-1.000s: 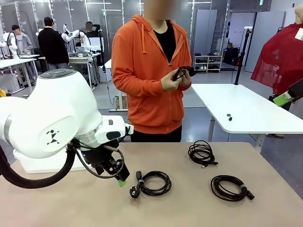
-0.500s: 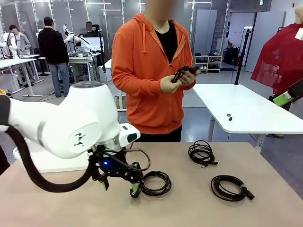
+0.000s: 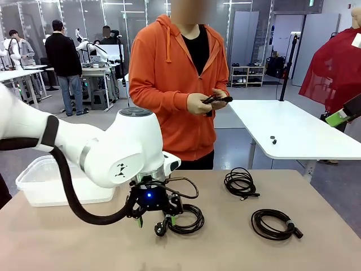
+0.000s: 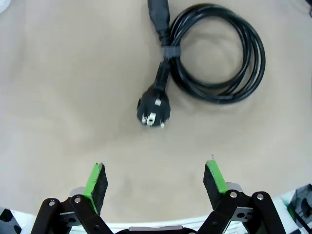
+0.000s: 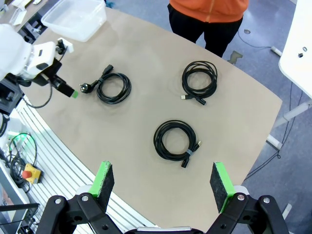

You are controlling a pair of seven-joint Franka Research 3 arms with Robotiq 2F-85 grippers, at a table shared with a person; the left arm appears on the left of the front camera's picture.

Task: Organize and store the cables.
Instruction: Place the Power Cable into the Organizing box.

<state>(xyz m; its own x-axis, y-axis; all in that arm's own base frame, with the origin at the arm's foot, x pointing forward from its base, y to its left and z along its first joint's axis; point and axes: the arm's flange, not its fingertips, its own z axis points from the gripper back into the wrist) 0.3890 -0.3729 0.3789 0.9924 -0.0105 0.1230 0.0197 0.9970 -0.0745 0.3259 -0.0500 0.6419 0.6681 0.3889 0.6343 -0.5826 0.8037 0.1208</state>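
Since a second ago my left arm has swung from the left of the front view toward the centre. My left gripper (image 3: pixel 156 220) now hangs over the plug end of the nearest cable (image 3: pixel 196 223). That swing has uncovered the clear bin (image 3: pixel 34 182) at the table's (image 3: pixel 84 245) left edge. The three coils on the table lie where they lay. The person's hands (image 3: pixel 201 104) have dropped a little, still working a fourth black cord (image 3: pixel 219 99).

In my left wrist view my left gripper (image 4: pixel 154 168) has its jaws spread wide, with nothing between the pads. The plug (image 4: pixel 152 109) lies just above and between the fingertips, not touching either. Its coil (image 4: pixel 253 58) fills the upper right, with bare tabletop all round.

My right gripper (image 5: pixel 161 170) is also spread wide and empty, high over the table. Below it, the nearest cable (image 5: pixel 127 88) sits at left beside my left arm. A second coil (image 5: pixel 185 80) lies upper centre and a third (image 5: pixel 158 141) mid-frame, all well apart. The bin (image 5: pixel 75 17) sits upper left. The third coil lies nearest the table's lower edge, and open surface runs between the coils.
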